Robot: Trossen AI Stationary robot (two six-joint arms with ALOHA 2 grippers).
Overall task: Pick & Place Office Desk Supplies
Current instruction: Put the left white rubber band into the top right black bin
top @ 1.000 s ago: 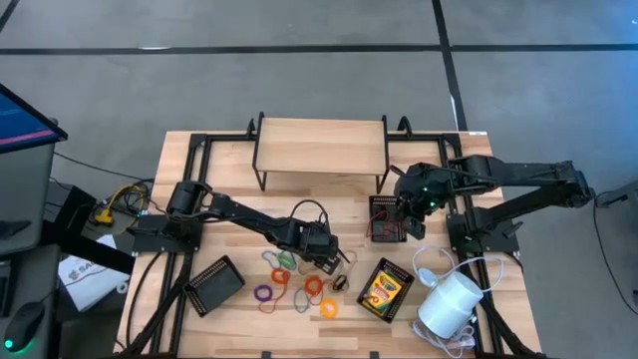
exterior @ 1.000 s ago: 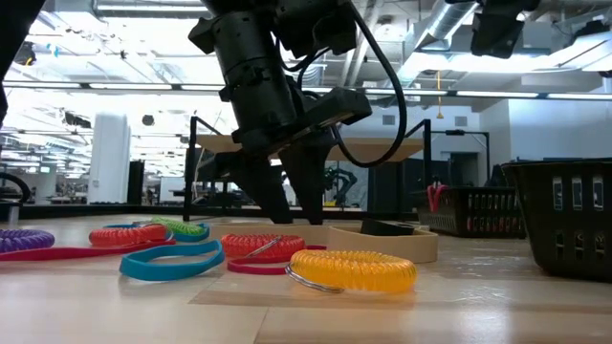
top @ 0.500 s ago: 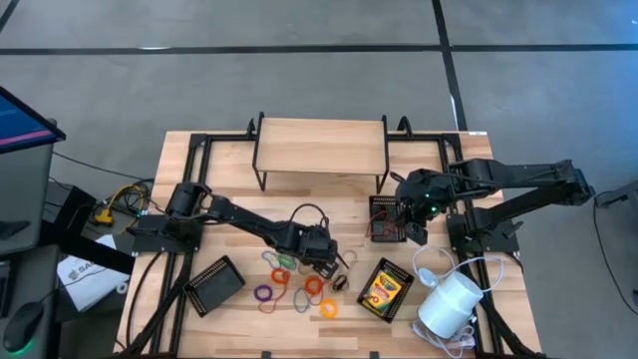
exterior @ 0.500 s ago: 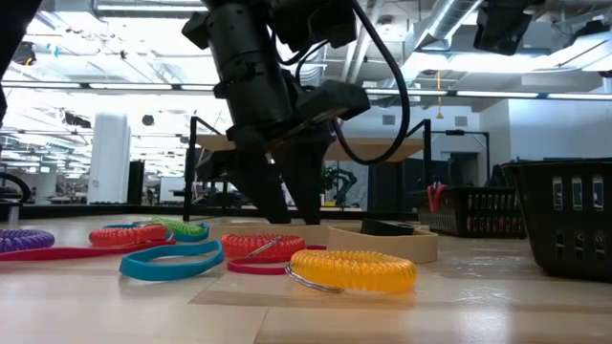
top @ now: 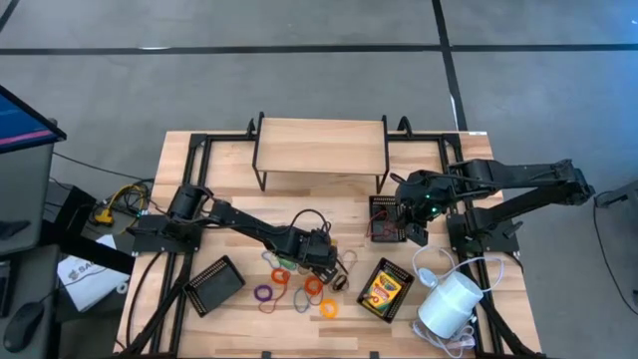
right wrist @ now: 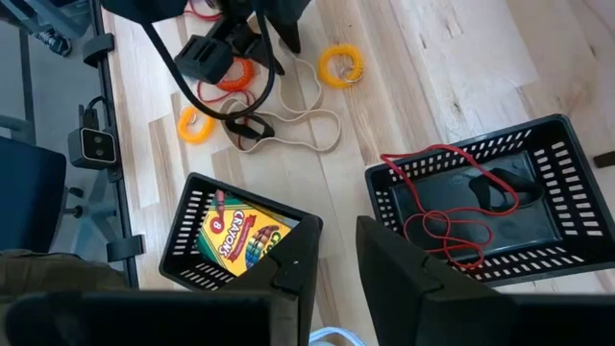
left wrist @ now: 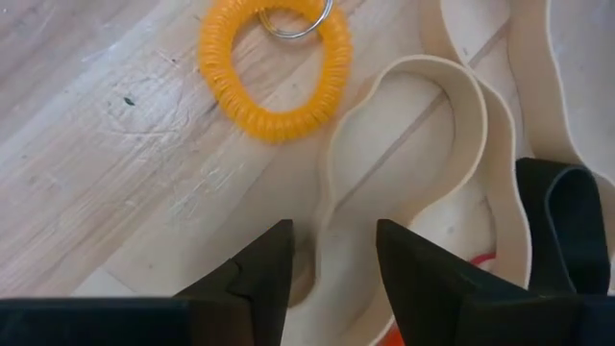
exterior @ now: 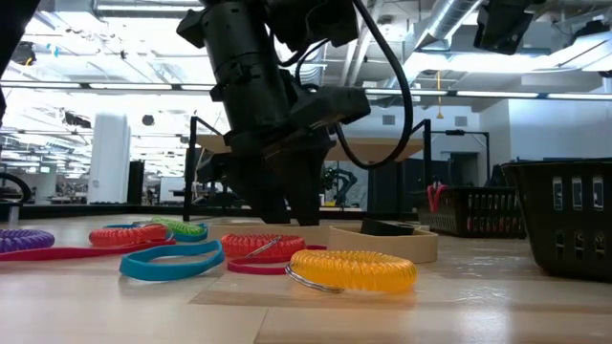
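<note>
High view: left gripper (top: 321, 261) low over scattered coiled plastic loops (top: 289, 284) on wood-grain table (top: 229, 214), fingers apart straddling a flat cream rubber band (left wrist: 423, 192), ridged orange spiral loop (left wrist: 274, 67) near. Rightward, crayon box (top: 383, 288) lies in black mesh tray (top: 365, 306); right gripper (top: 417, 227), fingers parted and empty, above a second mesh tray (top: 388, 221) holding thin red elastic (right wrist: 437, 226).

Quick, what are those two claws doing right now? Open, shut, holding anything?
Left gripper: open, empty, lowered over the cream loop.
Right gripper: open, empty, above the mesh tray.
</note>
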